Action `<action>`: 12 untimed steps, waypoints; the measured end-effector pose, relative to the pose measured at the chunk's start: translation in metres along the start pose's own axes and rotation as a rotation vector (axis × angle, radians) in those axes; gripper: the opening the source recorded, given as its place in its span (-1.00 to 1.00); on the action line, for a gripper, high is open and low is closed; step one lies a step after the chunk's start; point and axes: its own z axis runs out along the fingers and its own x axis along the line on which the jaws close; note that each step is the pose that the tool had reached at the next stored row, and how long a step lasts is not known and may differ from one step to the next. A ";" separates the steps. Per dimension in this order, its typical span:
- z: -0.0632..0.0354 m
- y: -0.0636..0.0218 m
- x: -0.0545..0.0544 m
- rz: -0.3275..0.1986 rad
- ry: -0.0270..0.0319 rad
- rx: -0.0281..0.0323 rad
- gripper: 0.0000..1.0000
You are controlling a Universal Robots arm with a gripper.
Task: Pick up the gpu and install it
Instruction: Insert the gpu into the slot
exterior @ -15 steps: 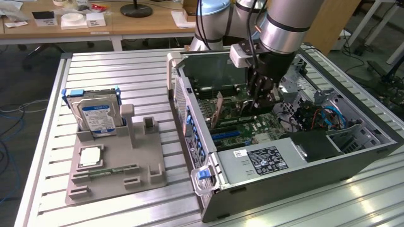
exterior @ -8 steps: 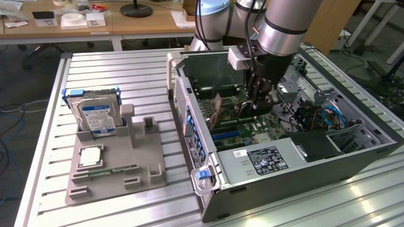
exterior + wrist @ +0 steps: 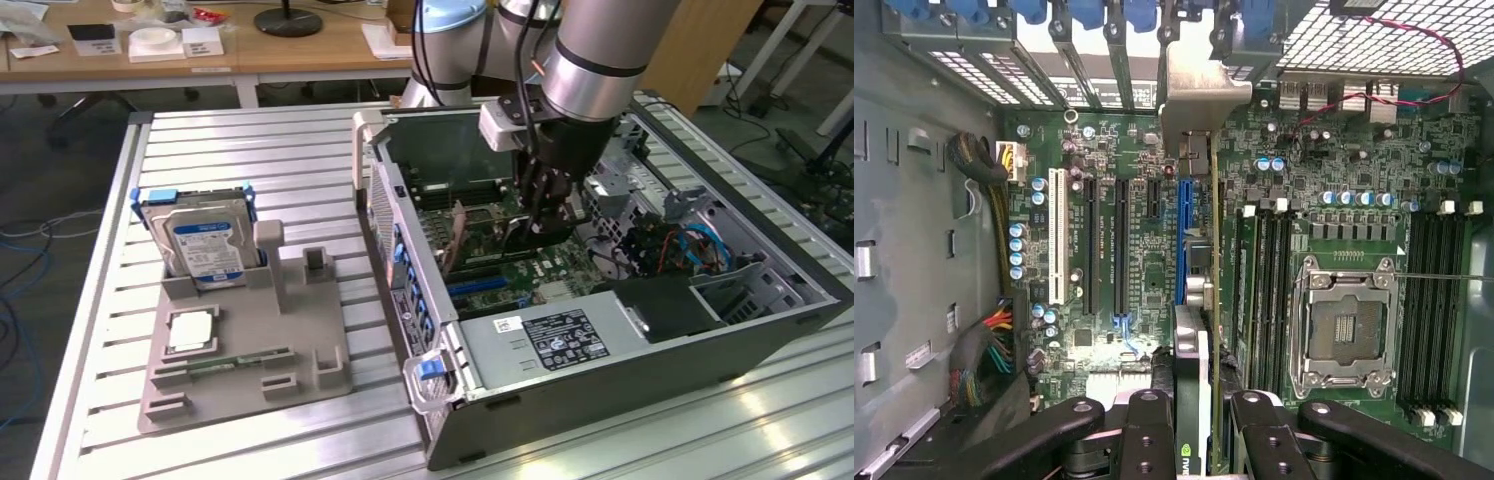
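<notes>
I work over a slatted metal table. Two things rest directly on it. An open computer case lies on its side towards the exterior view's right. Just beside it, to the left, is a grey holder plate, apparently flat on the slats.

Bright even light; glare on table slats; case interior shadowed.

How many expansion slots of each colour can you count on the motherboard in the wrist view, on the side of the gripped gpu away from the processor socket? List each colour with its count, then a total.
White slot: 1
Black slots: 3 (two long, one short)
Blue slot: 1
Total: 5
</notes>
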 end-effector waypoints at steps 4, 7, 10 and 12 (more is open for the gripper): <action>0.0004 0.0005 0.000 0.000 -0.0003 0.0002 -0.47; 0.0010 0.0032 0.000 0.000 0.0000 0.0001 -0.47; 0.0026 0.0050 0.000 0.000 -0.0003 0.0002 -0.47; 0.0046 0.0053 0.000 0.000 -0.0002 0.0002 -0.47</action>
